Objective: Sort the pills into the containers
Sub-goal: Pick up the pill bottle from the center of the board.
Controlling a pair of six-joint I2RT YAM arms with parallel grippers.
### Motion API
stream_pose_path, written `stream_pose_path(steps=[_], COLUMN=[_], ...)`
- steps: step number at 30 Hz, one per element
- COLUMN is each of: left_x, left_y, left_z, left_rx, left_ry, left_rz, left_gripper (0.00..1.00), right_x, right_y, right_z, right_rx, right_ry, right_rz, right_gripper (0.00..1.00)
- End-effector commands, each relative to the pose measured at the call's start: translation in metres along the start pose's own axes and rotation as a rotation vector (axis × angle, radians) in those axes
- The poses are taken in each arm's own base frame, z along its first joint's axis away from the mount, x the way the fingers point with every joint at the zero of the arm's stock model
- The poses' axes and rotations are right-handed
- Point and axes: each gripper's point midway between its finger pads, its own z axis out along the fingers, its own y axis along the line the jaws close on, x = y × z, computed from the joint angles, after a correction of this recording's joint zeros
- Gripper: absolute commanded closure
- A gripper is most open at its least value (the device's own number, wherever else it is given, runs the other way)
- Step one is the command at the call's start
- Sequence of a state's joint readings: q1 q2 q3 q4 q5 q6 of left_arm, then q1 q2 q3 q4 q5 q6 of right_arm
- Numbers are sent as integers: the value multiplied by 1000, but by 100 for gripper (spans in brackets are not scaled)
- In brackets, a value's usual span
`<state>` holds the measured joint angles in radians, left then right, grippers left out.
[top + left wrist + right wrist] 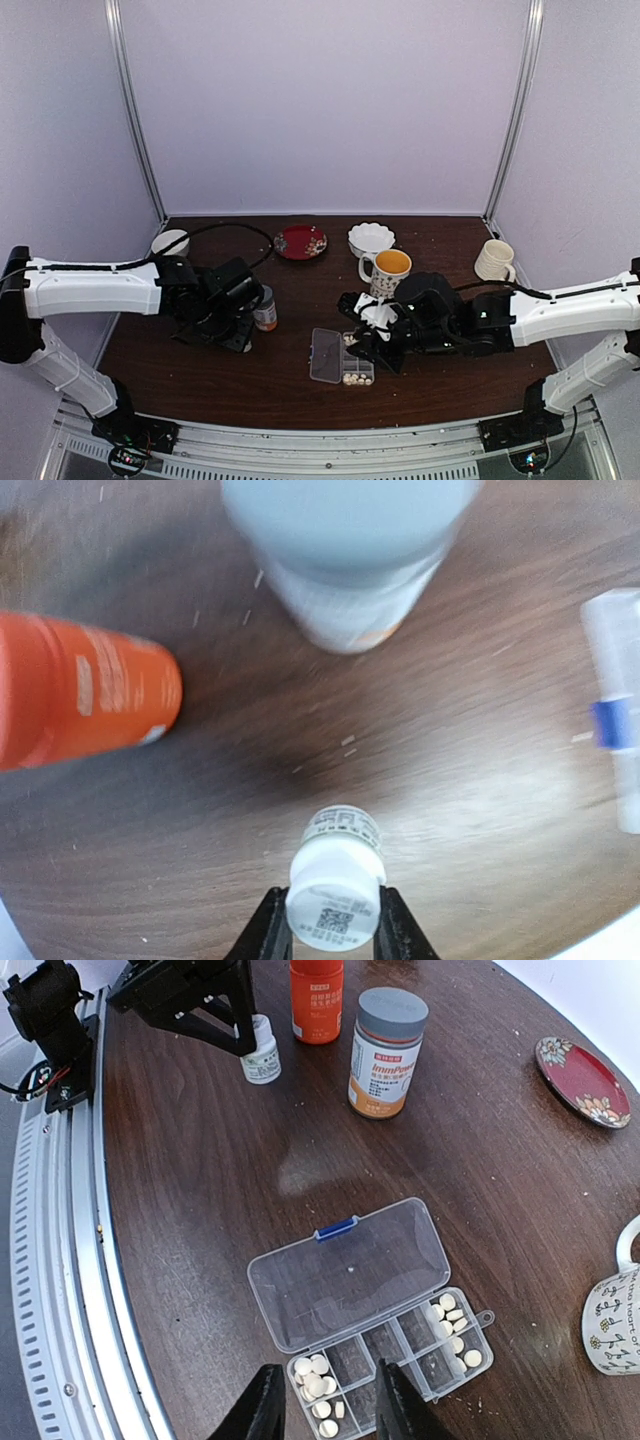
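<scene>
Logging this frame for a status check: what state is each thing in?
pill box: lid open flat, pills in several cells.
small white bottle: upright, capped, gripped.
grey-capped bottle: upright, capped.
orange bottle: upright.
left gripper: shut on small white bottle.
right gripper: open, over the pill box.

From the left wrist: blurs the grey-capped bottle (345, 550) and crops it at the top edge; cuts the orange bottle (80, 690) at the left, the blurred pill box (622, 650) at the right. From the right wrist: crops the mug (615, 1325) at the right edge.
</scene>
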<state>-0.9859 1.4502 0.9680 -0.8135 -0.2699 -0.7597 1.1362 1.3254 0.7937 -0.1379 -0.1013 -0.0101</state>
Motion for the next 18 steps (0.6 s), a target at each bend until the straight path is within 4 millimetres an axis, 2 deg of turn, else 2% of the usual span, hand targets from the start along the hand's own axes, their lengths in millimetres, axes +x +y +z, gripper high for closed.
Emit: stream_pose_path(steps=[1,5,9,12,16,18], left_x=[-32,-52,-67,-78,-85,-86], left_y=[-31,-63,-89,-102,-121,-130], left_z=[-49,-95,-145,-179,-221,-238], left_rx=[187,416,645,772,932,997], left_ry=[-111,-203,-310,-384,-436,-458], left_rz=[36,57,78,98,153,188], left_gripper=[74,74,74,74,73,73], right_x=[-25,-46,-78,-96,-122,-128], right_y=[1,6,13,11,5,7], right_z=[-15,-32,-60,-79,-103,-120], right_rx=[-18,-52,-114,-118,-96,-88], right_ry=[-113,-215,-376,-472,-625,-736], right_rz=[55,92,143,167,175,116], right_gripper=[67,67,63,52,45,35])
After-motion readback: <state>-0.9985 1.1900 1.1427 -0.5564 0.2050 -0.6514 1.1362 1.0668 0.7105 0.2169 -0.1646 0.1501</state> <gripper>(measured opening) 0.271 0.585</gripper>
